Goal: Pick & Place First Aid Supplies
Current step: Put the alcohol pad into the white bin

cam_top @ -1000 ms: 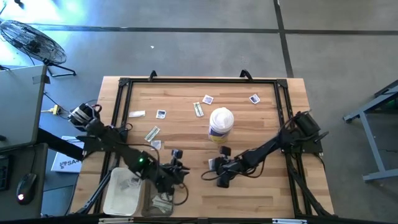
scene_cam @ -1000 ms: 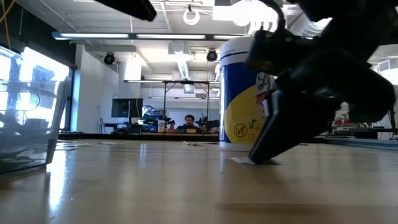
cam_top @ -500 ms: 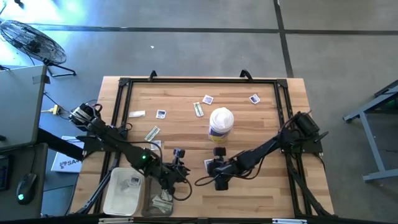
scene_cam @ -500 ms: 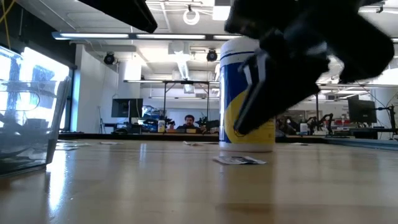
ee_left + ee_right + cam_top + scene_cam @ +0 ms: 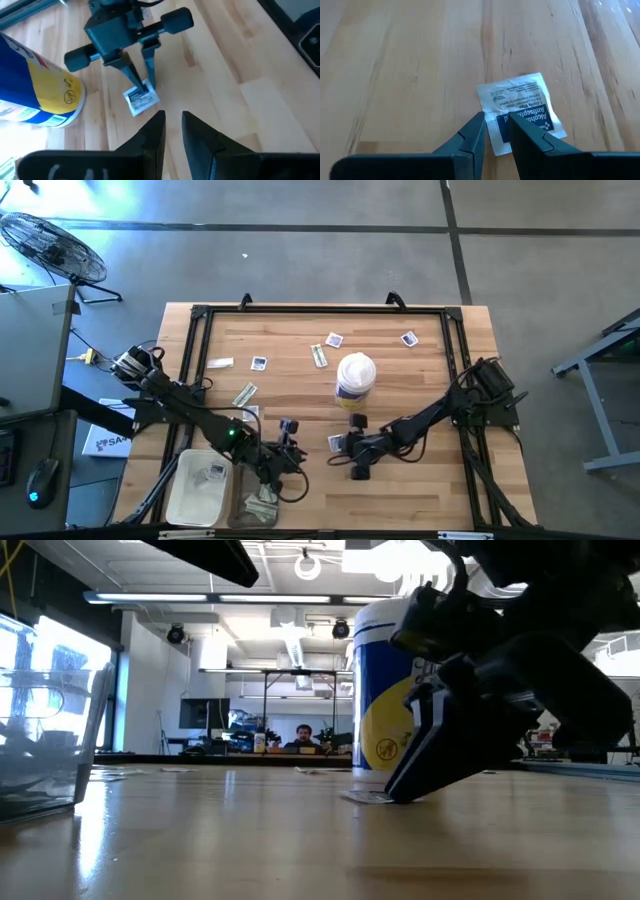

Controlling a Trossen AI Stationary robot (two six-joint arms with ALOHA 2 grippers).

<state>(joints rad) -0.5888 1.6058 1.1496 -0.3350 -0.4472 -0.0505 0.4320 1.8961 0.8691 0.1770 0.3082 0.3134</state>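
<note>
One first aid packet (image 5: 522,107), square and white with blue print, lies flat on the wood in front of the canister (image 5: 355,380). My right gripper (image 5: 496,120) slants down onto it with a narrow gap between its fingers; the left wrist view shows this too (image 5: 143,90). My left gripper (image 5: 173,115) hangs above the table left of the packet, open by a narrow gap, with nothing between its fingers. More packets (image 5: 335,339) and pale strips (image 5: 245,393) lie flat toward the far and left sides. My right gripper touches the packet at its edge nearest the gripper (image 5: 494,132), with both fingertips (image 5: 149,89) set down on it a little apart. The fingers slant down from the table's right side. The packet lies flat on the table (image 5: 370,797).
A white tray (image 5: 195,490) and a clear bin (image 5: 255,505) stand at the near left; the bin's wall (image 5: 45,740) shows in the low view. The blue and yellow canister (image 5: 395,690) rises just behind the packet. A person (image 5: 303,735) sits far off in the room.
My right gripper lifted off the packet, swung a little toward the table's left, rolled its wrist, and came back down onto the packet's edge. The packet stayed flat on the table.
</note>
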